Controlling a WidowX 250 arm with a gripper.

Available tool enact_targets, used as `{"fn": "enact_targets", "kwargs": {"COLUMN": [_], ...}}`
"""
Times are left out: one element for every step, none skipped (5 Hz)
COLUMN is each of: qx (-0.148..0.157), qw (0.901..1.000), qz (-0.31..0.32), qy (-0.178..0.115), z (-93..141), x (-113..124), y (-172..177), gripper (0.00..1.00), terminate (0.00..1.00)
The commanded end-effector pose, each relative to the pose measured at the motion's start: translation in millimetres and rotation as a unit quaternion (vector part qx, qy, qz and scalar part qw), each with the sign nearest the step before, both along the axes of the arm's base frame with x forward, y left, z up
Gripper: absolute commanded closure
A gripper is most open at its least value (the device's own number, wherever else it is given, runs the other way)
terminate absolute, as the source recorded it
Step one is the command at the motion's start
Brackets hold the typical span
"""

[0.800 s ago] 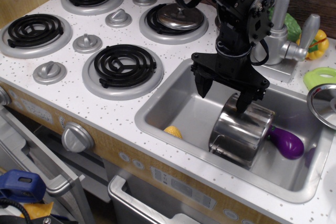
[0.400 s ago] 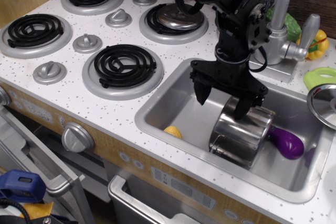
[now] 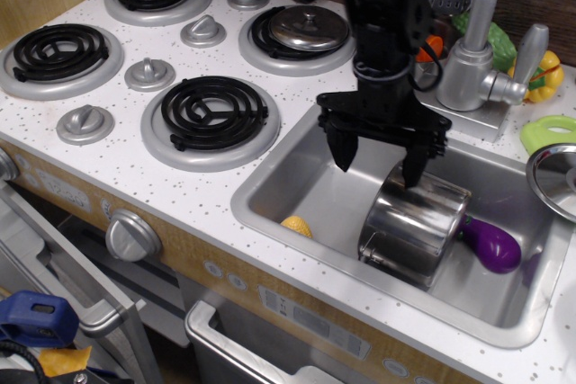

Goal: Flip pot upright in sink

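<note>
On the left of the table sit the black burners (image 3: 211, 114) and grey knobs (image 3: 149, 73), well clear of my work, with a steel lid (image 3: 309, 27) resting on the back burner. At the near-left corner of the sink (image 3: 270, 188) lies a small yellow toy (image 3: 298, 226), close to the pot but not touching it as far as I can see. My gripper (image 3: 376, 152) hangs over the sink with its fingers apart, holding nothing, one finger just above the pot's upper edge. The pot (image 3: 416, 231) lies tilted in the middle of the sink. I judge it light, stiff and slippery, so polished steel will slide in my grasp; its rim or wire handle (image 3: 385, 251) looks the safest hold. Right of it a purple eggplant (image 3: 490, 244) sits against the pot and may crowd the turn. The faucet (image 3: 475, 51) stands behind, near my arm.
</note>
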State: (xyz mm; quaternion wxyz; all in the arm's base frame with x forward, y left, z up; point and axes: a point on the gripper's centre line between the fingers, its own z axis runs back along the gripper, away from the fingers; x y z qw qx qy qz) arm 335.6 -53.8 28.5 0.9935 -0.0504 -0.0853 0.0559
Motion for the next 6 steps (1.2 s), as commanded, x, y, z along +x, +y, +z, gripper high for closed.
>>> {"fn": "enact_targets", "kwargs": {"qx": [-0.078,-0.115,-0.128,-0.18,-0.211,-0.241], "qw": [0.9935,0.9874,0.9847,0.9736,0.9664,0.9589], "qz": [0.027,0.046,0.051,0.059,0.072,0.078], "qy": [-0.079,-0.098,-0.107,-0.127,-0.128,-0.128], "z": [24,18,15,4,-4,-7], "x": [8,5,3,1,2,3], "y": [6,6,8,16,9,6], "gripper": [0.0,0.0,0.0,0.0,0.0,0.0], "terminate": [0.0,0.0,0.0,0.0,0.0,0.0]}}
